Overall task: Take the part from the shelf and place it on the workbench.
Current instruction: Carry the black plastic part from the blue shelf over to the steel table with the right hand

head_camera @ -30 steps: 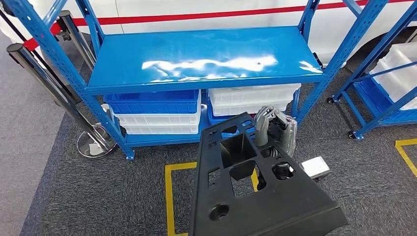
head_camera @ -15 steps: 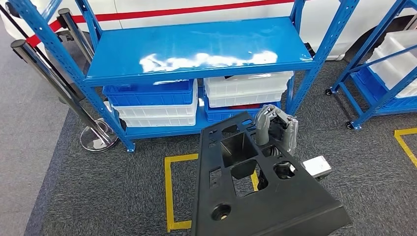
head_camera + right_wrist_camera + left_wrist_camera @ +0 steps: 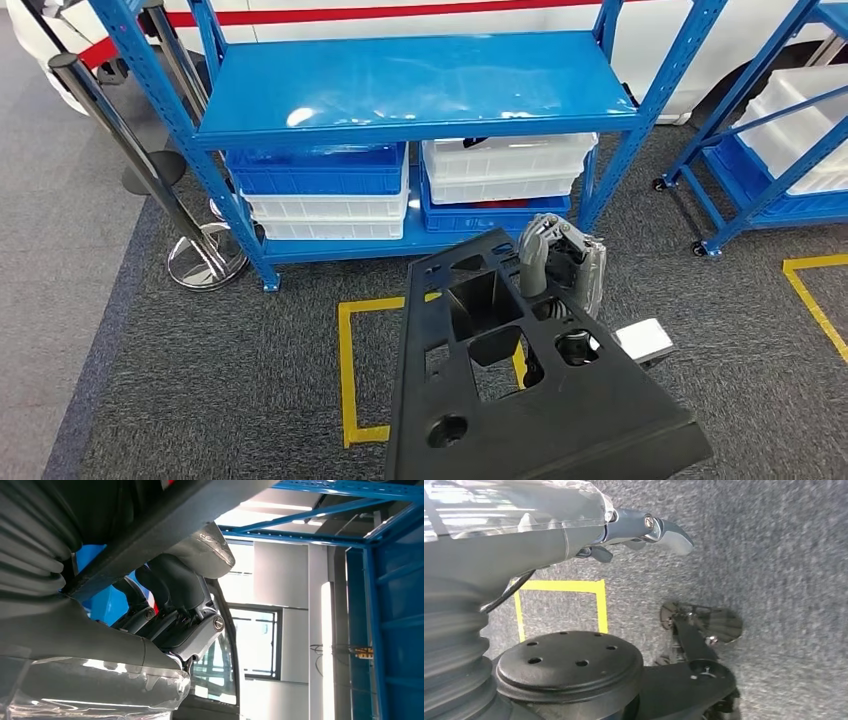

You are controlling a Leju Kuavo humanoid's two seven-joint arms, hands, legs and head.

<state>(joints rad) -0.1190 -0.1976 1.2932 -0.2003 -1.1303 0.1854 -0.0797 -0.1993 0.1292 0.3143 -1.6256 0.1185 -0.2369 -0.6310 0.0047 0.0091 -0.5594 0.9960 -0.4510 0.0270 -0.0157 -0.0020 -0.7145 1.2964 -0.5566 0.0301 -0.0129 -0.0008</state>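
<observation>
**Black part off the shelf, carried in the right hand over the carpet**

Grey carpet [image 3: 230,400] runs under everything I can see, marked with a square of yellow floor tape [image 3: 345,375]. Ahead of me stands the blue steel shelf rack [image 3: 415,80], its broad top shelf bare and glossy. On the lower shelf, toward its left end, a blue plastic bin [image 3: 318,170] sits on white plastic bins [image 3: 325,215]; toward the right end more white bins [image 3: 505,168] sit on another blue one. A second blue rack [image 3: 770,130] with white bins stands off to the right. By the left post of the main rack I see a dark stanchion pole on a chrome round base [image 3: 205,262].

The task's thing, a large black moulded plastic part with several cut-out openings [image 3: 520,390], is clear of the rack, held up tilted in front of me above the taped square. My right hand [image 3: 560,265] grips it at its far upper right edge, fingers curled over the rim into an opening; the right wrist view shows the same hand [image 3: 175,610] wrapped round a dark edge of the part.

My left hand [image 3: 644,530] hangs over the carpet holding nothing; I cannot tell from this angle whether its fingers are spread or curled.
</observation>
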